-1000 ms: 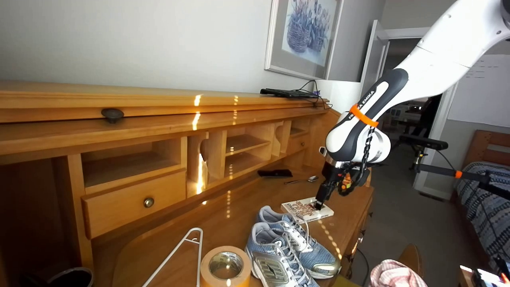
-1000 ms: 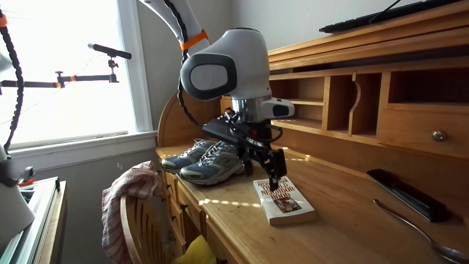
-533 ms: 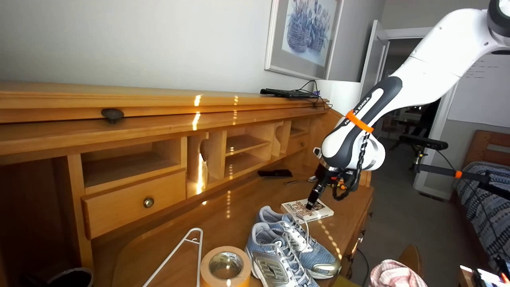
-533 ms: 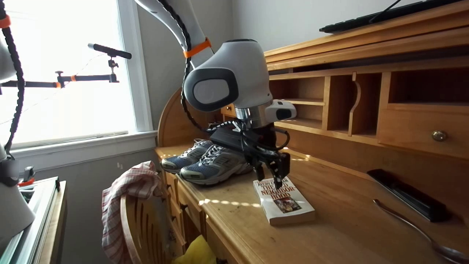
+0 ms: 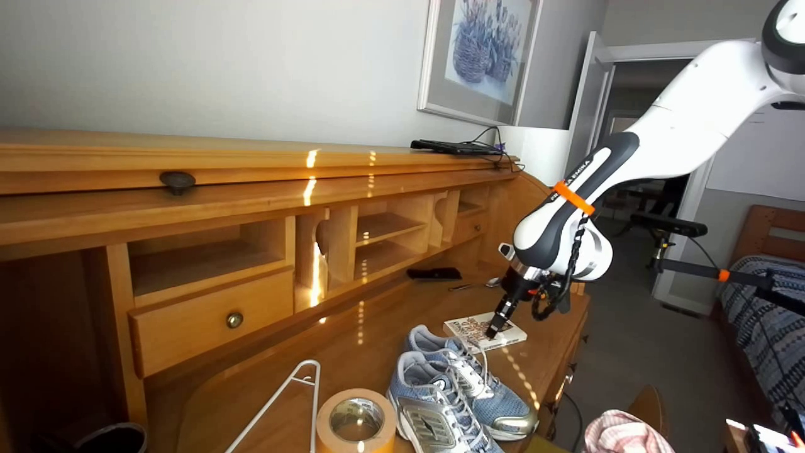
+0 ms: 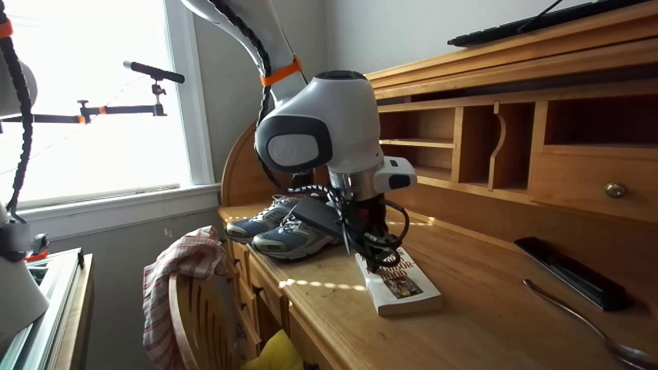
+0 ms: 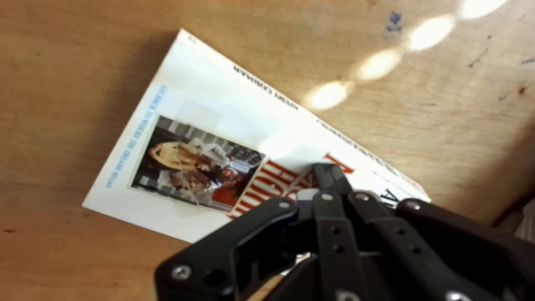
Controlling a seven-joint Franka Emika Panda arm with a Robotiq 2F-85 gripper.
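Though your hand (image 5: 492, 331) is closed, expect a light, bendy paperback (image 7: 246, 140), best held spine-side, toward the tabletop's front edge (image 6: 321, 313).

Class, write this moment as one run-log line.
Avery Corman paperback: face up on wooden desk | jaws: shut, over its cover, contact unclear | running shoes, spoon: same desk

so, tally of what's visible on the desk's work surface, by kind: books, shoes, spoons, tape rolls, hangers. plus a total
Book: 1
Shoes: 2
Spoon: 1
Tape roll: 1
Hanger: 1
Total: 6
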